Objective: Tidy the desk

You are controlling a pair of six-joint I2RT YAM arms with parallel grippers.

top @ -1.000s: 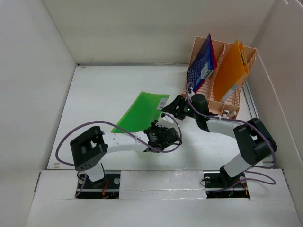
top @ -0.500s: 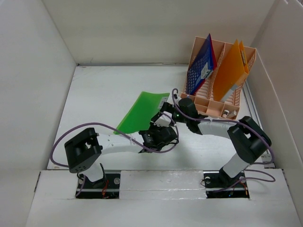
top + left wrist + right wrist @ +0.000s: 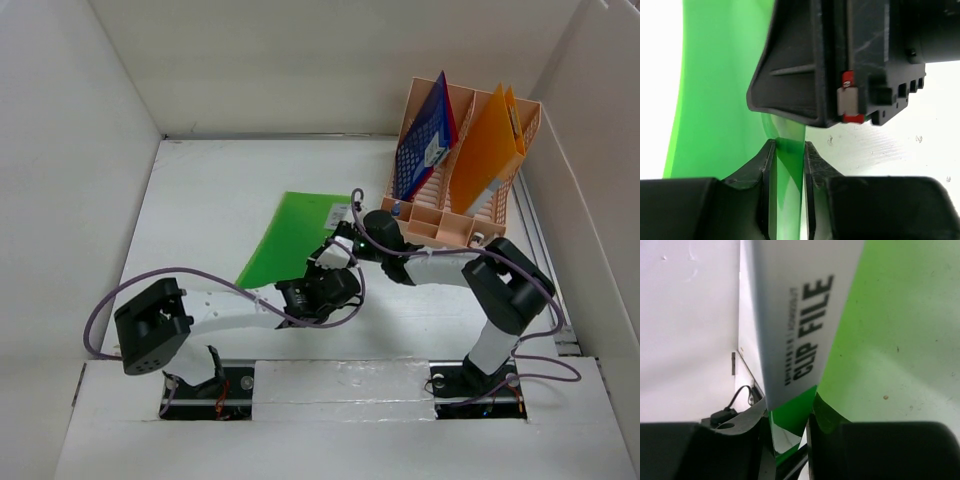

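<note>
Left pincer (image 3: 788, 147) and right pincer (image 3: 788, 410) clench the green file (image 3: 290, 235) (a clip file) over the white-walled desk (image 3: 200, 200).

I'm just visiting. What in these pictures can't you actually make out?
- Top view: where the left gripper and right gripper meet the green clip file is hidden under their own wrists.
- Right wrist view: the small print on the white label beside "CLIP FILE" is blurred.
- Top view: the front compartments of the file rack are too small to read, and its slots are covered by the blue folder and orange folder.
</note>
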